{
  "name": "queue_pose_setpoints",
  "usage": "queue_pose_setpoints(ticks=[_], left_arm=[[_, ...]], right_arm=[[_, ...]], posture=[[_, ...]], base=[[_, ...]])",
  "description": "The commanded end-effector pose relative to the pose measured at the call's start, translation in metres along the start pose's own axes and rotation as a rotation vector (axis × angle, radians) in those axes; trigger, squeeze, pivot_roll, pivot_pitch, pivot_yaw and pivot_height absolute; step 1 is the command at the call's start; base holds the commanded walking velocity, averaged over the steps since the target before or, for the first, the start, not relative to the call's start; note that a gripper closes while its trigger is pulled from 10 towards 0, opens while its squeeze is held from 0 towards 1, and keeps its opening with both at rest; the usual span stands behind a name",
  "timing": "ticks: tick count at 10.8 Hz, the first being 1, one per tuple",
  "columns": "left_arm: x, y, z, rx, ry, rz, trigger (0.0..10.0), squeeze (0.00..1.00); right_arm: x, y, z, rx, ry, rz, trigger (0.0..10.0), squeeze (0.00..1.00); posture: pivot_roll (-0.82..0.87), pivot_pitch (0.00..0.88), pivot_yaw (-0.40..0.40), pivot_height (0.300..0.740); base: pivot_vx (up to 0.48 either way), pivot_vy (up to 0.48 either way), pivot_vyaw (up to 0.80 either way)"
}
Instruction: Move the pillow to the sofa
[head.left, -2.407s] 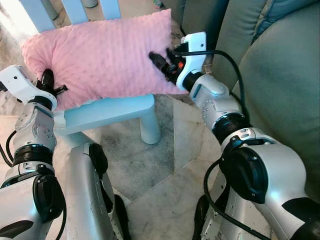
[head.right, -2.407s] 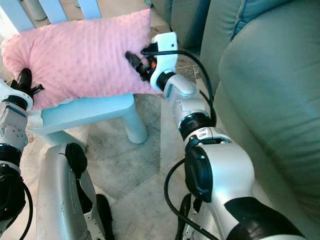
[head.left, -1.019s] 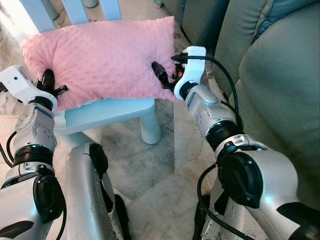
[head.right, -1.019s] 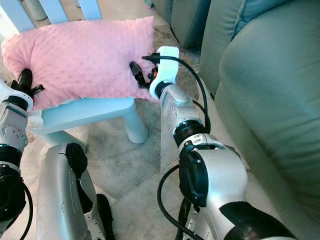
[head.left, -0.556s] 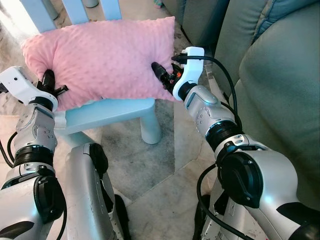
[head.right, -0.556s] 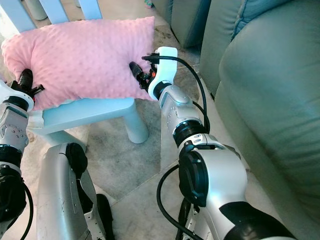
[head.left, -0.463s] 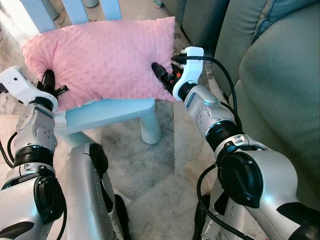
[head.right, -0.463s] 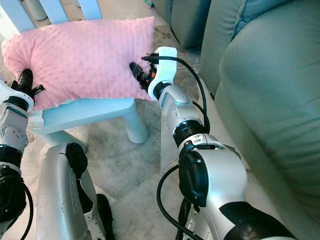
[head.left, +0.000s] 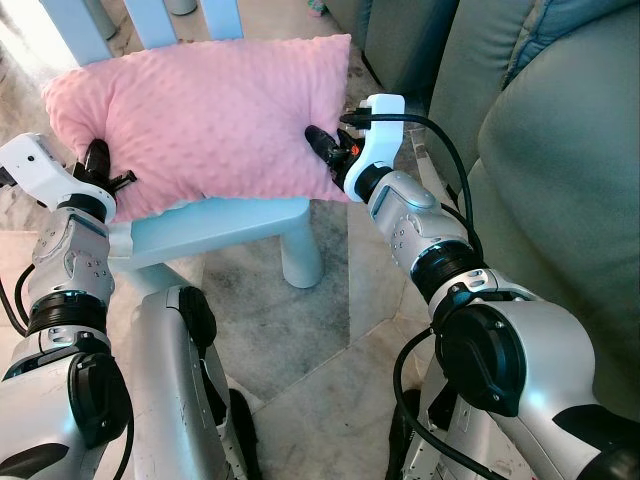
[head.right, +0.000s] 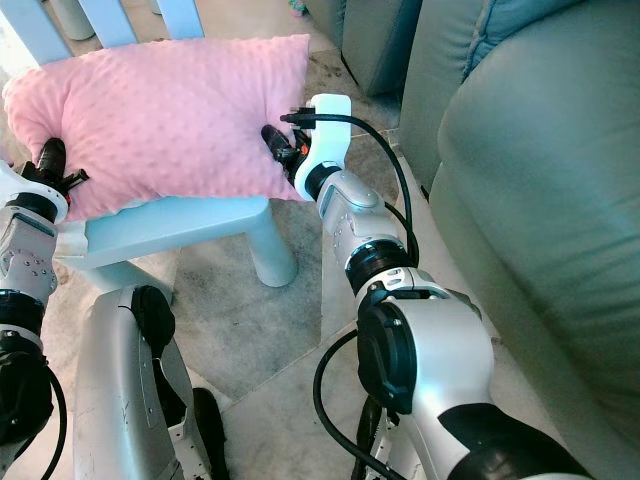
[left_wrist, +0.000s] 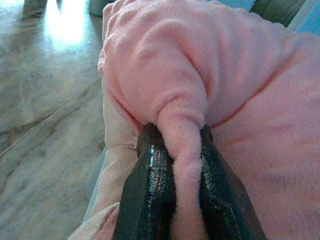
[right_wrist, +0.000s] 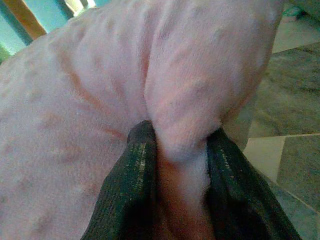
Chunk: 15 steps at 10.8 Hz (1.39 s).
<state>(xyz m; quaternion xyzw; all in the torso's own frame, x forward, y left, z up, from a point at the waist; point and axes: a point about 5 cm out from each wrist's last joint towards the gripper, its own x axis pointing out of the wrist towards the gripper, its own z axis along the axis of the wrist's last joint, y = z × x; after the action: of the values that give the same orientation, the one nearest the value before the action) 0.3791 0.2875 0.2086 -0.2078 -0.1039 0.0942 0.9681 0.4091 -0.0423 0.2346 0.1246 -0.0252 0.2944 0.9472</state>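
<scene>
My left gripper (left_wrist: 186, 150) and right gripper (right_wrist: 176, 145) each pinch a corner fold of the pink pillow (head.left: 210, 115); it's soft, probably light, so corner holds should carry it

Surface materials and finishes

Pillow (head.left: 205, 115): pink plush cloth, matt, raised dots. Chair (head.left: 215, 225): smooth light-blue painted finish. Sofa (head.left: 560, 170): grey-green matt upholstery. Floor (head.left: 300, 340): glossy veined stone tiles. Right claw (right_wrist: 175, 185) and left claw (left_wrist: 175, 185): black, finely textured fingers (left_wrist: 150, 190).

right hand (head.left: 322, 150) shifted lower along the pink pillow (head.left: 200, 115), right edge of pillow lowered slightly
</scene>
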Motion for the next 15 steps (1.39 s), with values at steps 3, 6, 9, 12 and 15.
queue_pose_setpoints(ticks=[3,6,9,12,15], left_arm=[[-0.004,0.001,-0.014,0.008,0.060,-0.009,0.0,0.00],[-0.005,-0.004,-0.015,0.062,0.058,-0.030,0.0,0.00],[-0.005,-0.029,-0.012,0.149,0.008,-0.123,0.0,0.00],[-0.011,-0.041,-0.010,0.186,-0.043,-0.162,0.0,0.00],[-0.030,-0.040,-0.005,0.263,-0.119,-0.110,0.0,0.00]], right_arm=[[0.000,0.008,-0.012,0.023,0.039,0.044,0.0,0.00],[0.000,0.008,-0.009,0.043,0.013,0.081,0.0,0.00],[-0.001,0.003,0.006,0.005,-0.058,0.075,0.0,0.00],[-0.005,-0.003,0.017,-0.057,-0.126,0.119,0.0,0.00],[-0.016,-0.018,0.019,-0.104,-0.182,0.098,0.0,0.00]], posture=[[0.22,0.366,0.028,0.319],[0.20,0.355,0.021,0.319],[0.17,0.304,0.005,0.319],[0.13,0.255,-0.010,0.319],[0.08,0.217,-0.014,0.319]], base=[[0.000,0.000,0.00],[0.000,0.000,0.00],[0.000,0.000,0.00],[0.000,0.000,0.00],[0.000,0.000,0.00]])
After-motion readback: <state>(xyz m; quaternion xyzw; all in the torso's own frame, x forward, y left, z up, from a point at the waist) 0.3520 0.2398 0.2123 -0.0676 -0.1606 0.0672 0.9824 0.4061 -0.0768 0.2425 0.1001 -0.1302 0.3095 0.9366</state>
